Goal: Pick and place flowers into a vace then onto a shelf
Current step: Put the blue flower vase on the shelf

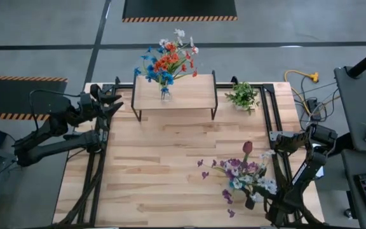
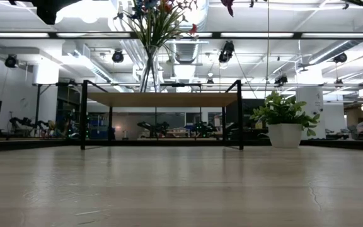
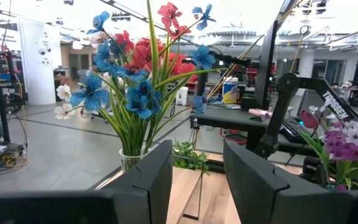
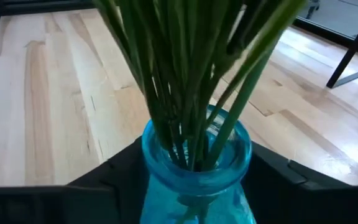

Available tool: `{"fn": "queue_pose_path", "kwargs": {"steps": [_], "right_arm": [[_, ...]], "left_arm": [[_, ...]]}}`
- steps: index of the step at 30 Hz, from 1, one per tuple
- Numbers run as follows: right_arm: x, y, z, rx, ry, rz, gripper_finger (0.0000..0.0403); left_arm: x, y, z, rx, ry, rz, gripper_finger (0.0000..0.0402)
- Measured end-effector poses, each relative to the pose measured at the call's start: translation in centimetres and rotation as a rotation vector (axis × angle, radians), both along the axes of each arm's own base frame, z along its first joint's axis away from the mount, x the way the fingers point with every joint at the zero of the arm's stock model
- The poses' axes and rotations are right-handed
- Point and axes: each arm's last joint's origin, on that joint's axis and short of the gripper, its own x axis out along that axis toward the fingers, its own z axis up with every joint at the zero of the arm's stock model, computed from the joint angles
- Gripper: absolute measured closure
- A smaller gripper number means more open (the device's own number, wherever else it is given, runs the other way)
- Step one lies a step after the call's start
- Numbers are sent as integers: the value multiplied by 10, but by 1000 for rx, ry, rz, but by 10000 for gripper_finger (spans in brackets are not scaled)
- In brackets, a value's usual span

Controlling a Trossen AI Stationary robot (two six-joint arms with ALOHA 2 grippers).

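A bunch of purple and white flowers with one dark red bloom stands in a blue glass vase near the table's right front. Their green stems go down into its mouth. My right gripper is shut around the vase's neck. On the shelf at the far edge, a clear vase holds orange, blue and white flowers. At the table's left, my left gripper is raised and open with nothing between its fingers, pointing at that bouquet. My right gripper holds the blue vase by its neck, just under the rim, one finger on each side. The fingers reach in from the table's near right, slanting a little downward. The vase is upright; whether its base is on the table is hidden.
A small potted green plant stands right of the shelf, near the far edge. Black frame rails run along the table's left and right sides. Bare wood lies between the shelf and the front edge.
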Motion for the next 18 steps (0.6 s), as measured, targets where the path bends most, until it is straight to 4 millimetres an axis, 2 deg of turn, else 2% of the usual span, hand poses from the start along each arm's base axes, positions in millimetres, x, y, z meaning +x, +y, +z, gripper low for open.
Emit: {"fn": "queue_pose_path", "kwargs": {"steps": [6, 9, 13, 18], "right_arm": [[5, -3, 3, -4, -13, -20, 245], [11, -7, 12, -4, -18, -45, 250], [19, -16, 32, -27, -70, -58, 250], [31, -37, 71, -104, -121, -75, 250]], "left_arm": [[0, 0, 0, 0, 0, 0, 274], [0, 0, 0, 0, 0, 0, 274], [0, 0, 0, 0, 0, 0, 274], [0, 0, 0, 0, 0, 0, 274]]}}
